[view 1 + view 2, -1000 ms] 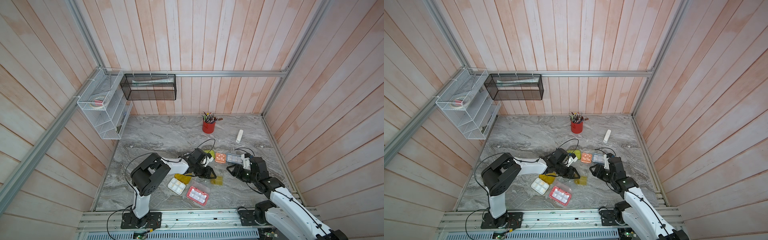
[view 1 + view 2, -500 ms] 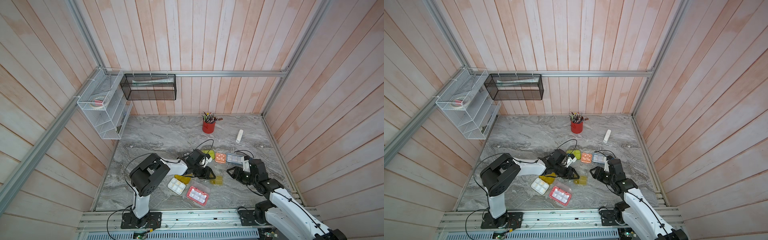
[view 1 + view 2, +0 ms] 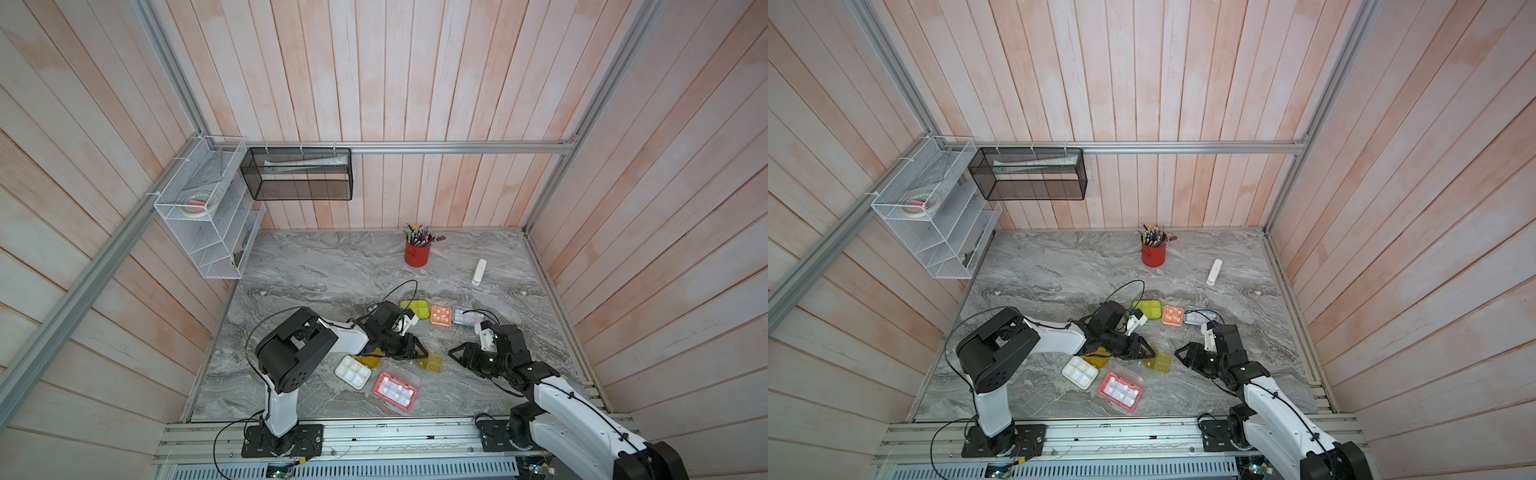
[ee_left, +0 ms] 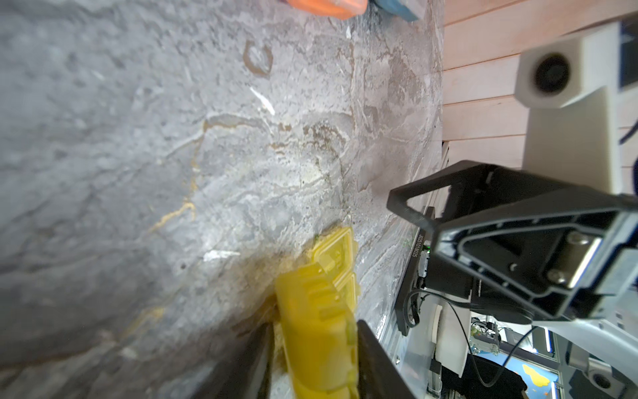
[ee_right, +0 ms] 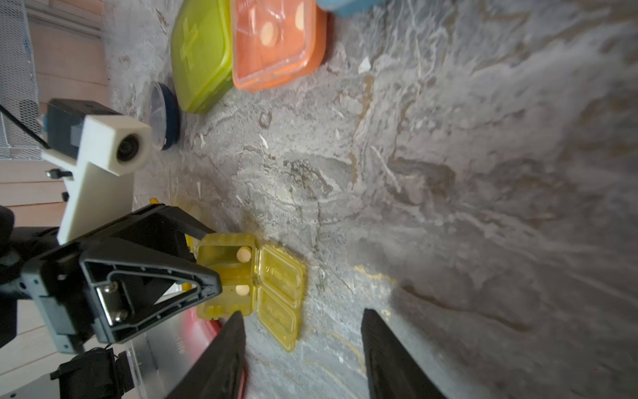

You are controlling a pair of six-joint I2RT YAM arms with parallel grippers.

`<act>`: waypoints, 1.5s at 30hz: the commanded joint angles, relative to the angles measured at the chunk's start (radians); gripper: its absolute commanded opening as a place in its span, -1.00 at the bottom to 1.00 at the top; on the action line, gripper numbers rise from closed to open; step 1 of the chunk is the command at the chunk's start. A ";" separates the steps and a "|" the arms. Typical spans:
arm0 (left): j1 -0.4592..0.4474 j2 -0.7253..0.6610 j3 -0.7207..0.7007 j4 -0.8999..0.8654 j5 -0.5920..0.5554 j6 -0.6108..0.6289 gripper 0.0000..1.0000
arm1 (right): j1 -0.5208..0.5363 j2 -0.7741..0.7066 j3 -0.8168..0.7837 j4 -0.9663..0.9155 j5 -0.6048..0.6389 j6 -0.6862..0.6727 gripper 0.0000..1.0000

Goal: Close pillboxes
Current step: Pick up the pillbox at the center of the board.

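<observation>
The small yellow pillbox [image 5: 248,273] lies on the marble with its lids [image 5: 279,286] folded out flat and pale pills showing in its compartments. My left gripper [image 4: 314,326] is part open around this pillbox [image 4: 317,311], one finger on each side of its base. Just right of the box [image 3: 432,363], my right gripper [image 5: 303,312] stands open with nothing between its fingers. In both top views the left gripper [image 3: 409,351] and the right gripper [image 3: 461,355] face each other across the box [image 3: 1158,362].
Lime [image 3: 415,308], orange [image 3: 440,315] and light blue [image 3: 465,316] pillboxes sit in a row behind the grippers, a round dark one [image 5: 165,117] beside them. An open white-and-yellow box [image 3: 353,371] and a pink-red box [image 3: 395,388] lie in front. Red pencil cup [image 3: 417,251] and white stick [image 3: 478,272] stand far back.
My right gripper has come forward and lower, closer to the small yellow pillbox. The left gripper has stayed at the box, its fingers narrowing slightly.
</observation>
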 commanded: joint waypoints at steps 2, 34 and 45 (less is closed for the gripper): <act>0.008 -0.008 -0.024 0.023 0.008 -0.028 -0.18 | -0.005 0.007 -0.035 0.111 -0.101 0.023 0.11; 0.014 0.035 -0.036 0.126 0.047 -0.089 -0.29 | 0.044 0.094 -0.164 0.363 -0.206 0.146 0.03; 0.014 0.043 -0.042 0.111 0.041 -0.073 -0.36 | 0.081 0.182 -0.140 0.452 -0.202 0.155 -0.12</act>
